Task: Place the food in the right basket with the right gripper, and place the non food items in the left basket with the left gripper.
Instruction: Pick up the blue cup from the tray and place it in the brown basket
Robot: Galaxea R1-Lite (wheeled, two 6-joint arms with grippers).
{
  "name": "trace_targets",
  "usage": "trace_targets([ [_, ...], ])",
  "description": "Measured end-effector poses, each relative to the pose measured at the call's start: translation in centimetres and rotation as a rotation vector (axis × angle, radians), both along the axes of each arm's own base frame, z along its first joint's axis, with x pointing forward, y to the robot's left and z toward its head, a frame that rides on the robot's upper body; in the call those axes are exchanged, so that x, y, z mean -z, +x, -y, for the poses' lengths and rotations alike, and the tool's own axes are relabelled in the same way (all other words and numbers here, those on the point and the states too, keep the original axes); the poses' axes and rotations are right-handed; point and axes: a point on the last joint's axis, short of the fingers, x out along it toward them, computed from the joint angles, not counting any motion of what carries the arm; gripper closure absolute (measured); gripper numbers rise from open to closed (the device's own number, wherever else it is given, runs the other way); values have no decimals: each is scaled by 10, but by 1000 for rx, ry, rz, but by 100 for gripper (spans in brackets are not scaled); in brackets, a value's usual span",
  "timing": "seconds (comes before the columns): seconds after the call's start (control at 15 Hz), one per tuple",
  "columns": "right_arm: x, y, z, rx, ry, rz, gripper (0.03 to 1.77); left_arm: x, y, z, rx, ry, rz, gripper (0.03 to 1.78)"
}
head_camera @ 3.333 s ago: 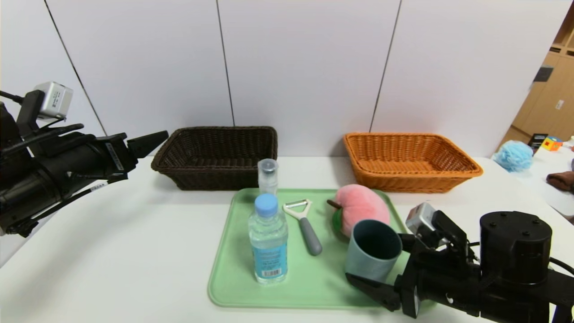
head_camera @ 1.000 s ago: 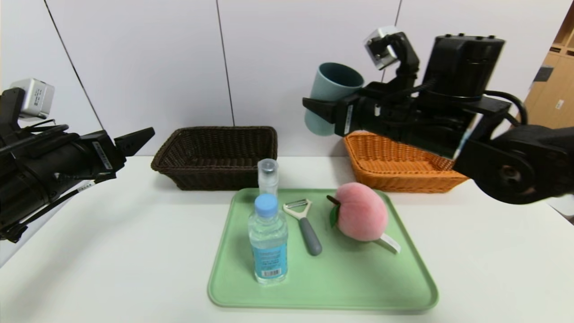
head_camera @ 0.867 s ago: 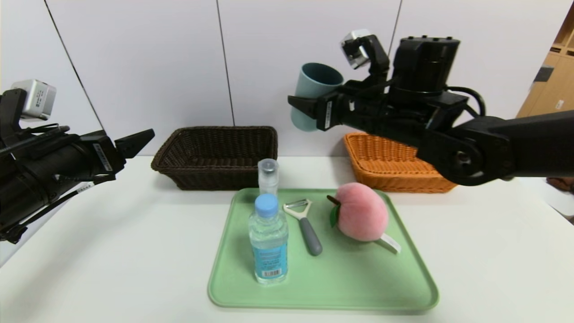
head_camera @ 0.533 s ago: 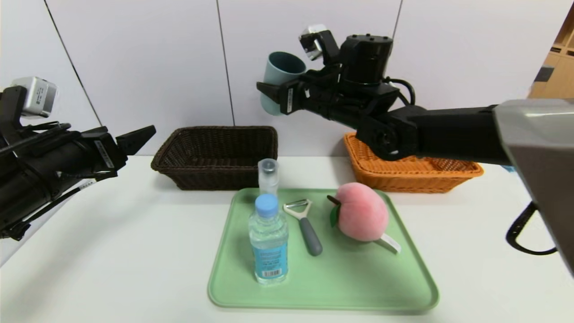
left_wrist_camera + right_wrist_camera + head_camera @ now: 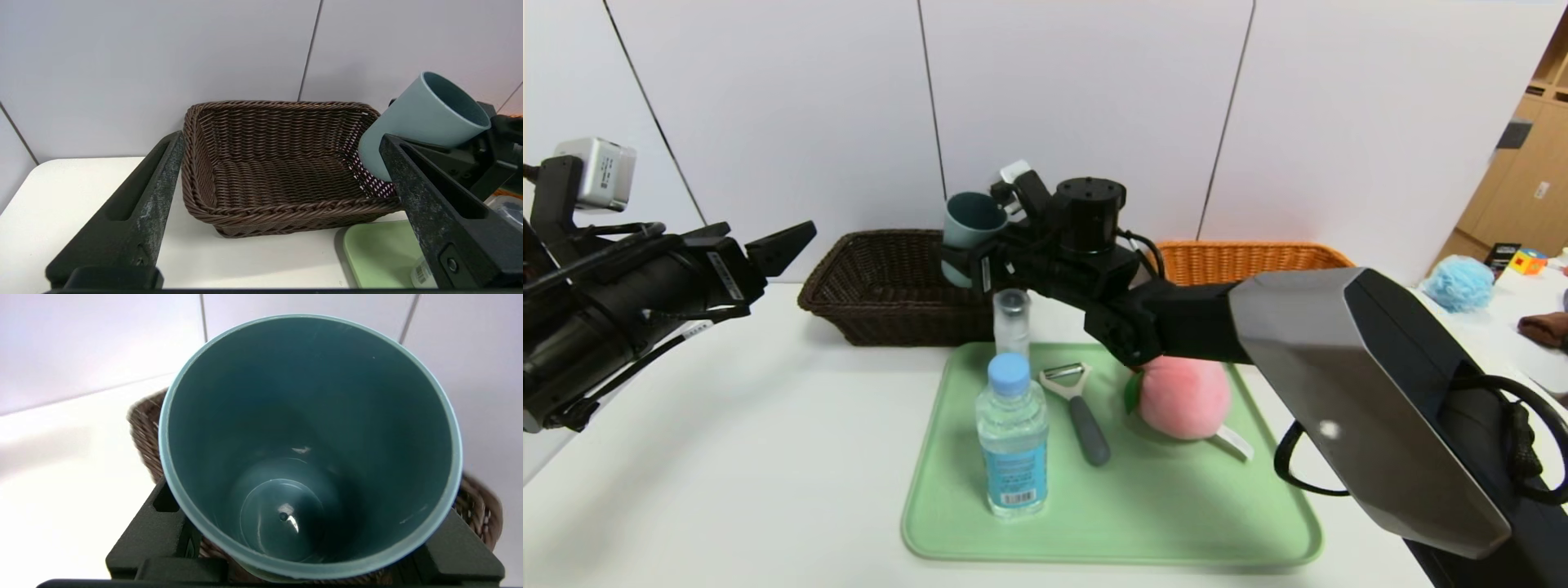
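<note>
My right pincer [image 5: 960, 265] is clamped on the blue-grey cup [image 5: 968, 229], holding it tilted above the right-hand rim of the dark basket [image 5: 890, 286], whose floor is bare. My left pincer [image 5: 768, 253] hangs spread wide and holds nothing, left of that basket above open desk [image 5: 727, 457]. On the green tray [image 5: 1111, 523] sit the water bottle [image 5: 1011, 445], slim clear bottle [image 5: 1011, 320], peeler [image 5: 1078, 412] and peach [image 5: 1183, 398]. My arm partly hides the orange basket [image 5: 1250, 257].

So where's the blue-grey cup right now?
In the head view, the cup is off the table, held in the right gripper at centre-left, by the right rim of the dark brown basket.
</note>
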Motion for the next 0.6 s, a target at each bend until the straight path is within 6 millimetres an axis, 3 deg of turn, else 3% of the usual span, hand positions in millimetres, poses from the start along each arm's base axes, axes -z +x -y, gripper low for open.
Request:
trace_targets([
  [0.6,16,9,3,4,-17,-24,65,8,-4,3,14,-2,2,12],
])
